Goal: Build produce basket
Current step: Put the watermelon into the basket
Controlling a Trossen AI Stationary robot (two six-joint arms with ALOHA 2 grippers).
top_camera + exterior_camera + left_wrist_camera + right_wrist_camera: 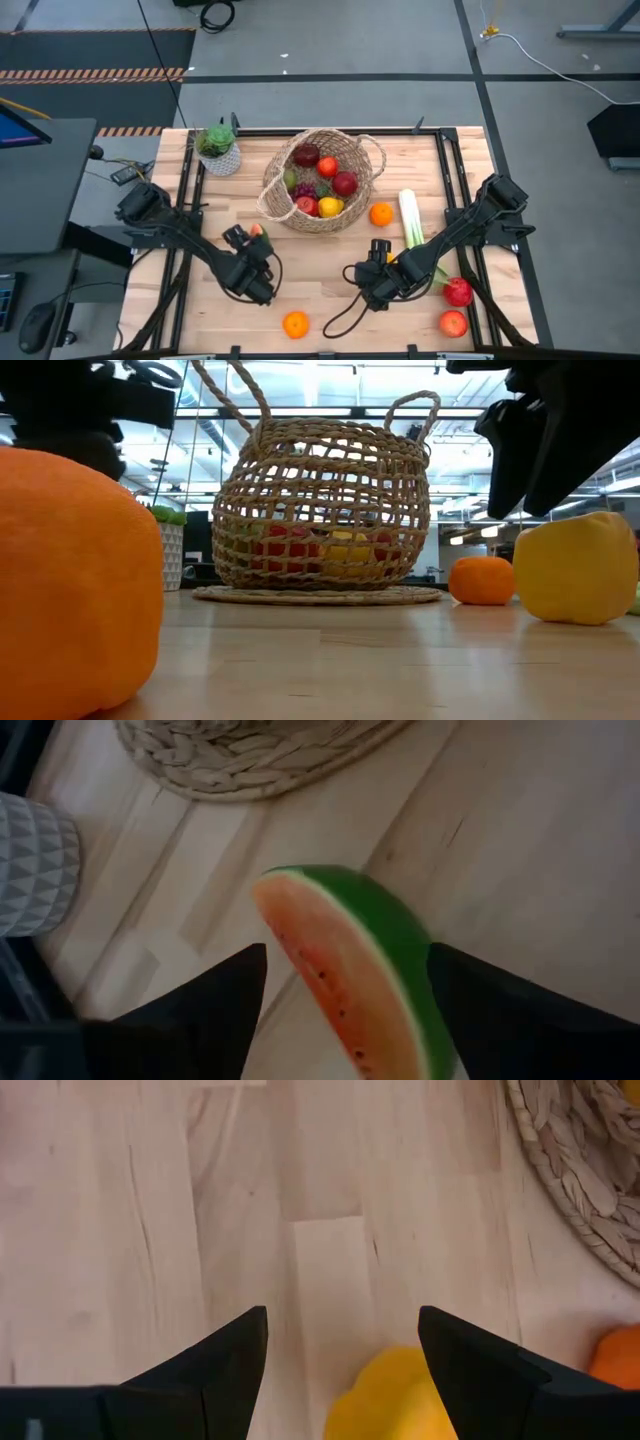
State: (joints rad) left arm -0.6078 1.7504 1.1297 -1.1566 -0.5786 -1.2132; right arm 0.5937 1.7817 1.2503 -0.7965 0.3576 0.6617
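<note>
The tan wicker basket (320, 180) stands at the table's far middle and holds several fruits. A watermelon slice (350, 970) lies between the open fingers of my left gripper (250, 238), near and left of the basket. My right gripper (378, 258) is open near and right of the basket. It hangs over a yellow bell pepper (395, 1395), which rests on the table (575, 565). On the table lie two oranges (381, 214) (295, 324), two red apples (458, 291) (452, 323) and a leek (410, 220). My left gripper has one finger (215, 1005) by the slice's red face and the other (490, 1005) by its green rind (405, 935). The gaps are very small; I cannot tell whether the fingers touch the slice.
A small white pot with a green plant (218, 150) stands at the far left, beside the basket. A black cable (345, 315) loops on the near table under the right arm. Bare wood lies between the two grippers.
</note>
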